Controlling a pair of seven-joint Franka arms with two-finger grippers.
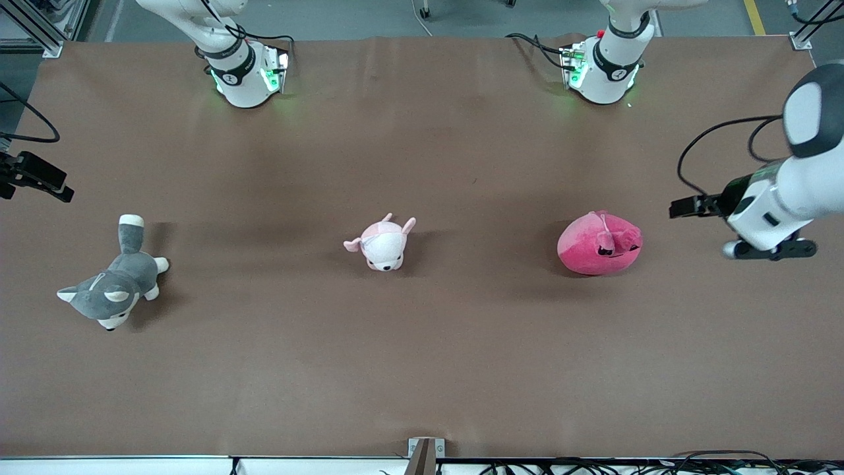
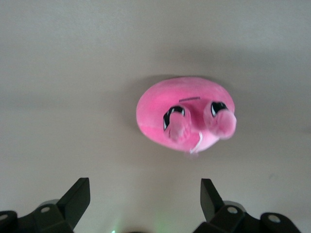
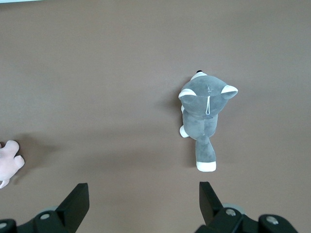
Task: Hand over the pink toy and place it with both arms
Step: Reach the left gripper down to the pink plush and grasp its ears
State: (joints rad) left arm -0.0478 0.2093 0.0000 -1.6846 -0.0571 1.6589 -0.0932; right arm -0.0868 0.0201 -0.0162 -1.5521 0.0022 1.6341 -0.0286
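Note:
The pink toy (image 1: 599, 243), a round magenta plush, lies on the brown table toward the left arm's end. In the left wrist view the pink toy (image 2: 187, 114) shows its eyes and snout. My left gripper (image 2: 144, 182) is open and empty. It hangs over the table (image 1: 768, 251) beside the toy, at the left arm's end, apart from it. My right gripper (image 3: 143, 185) is open and empty, up over the right arm's end of the table. Only a black part of it (image 1: 36, 177) shows at the front view's edge.
A small pale pink-and-white plush (image 1: 384, 243) lies mid-table; its edge shows in the right wrist view (image 3: 8, 163). A grey-and-white husky plush (image 1: 115, 277) lies toward the right arm's end, also in the right wrist view (image 3: 204, 114). Both arm bases (image 1: 244, 72) (image 1: 603, 66) stand at the table's edge farthest from the front camera.

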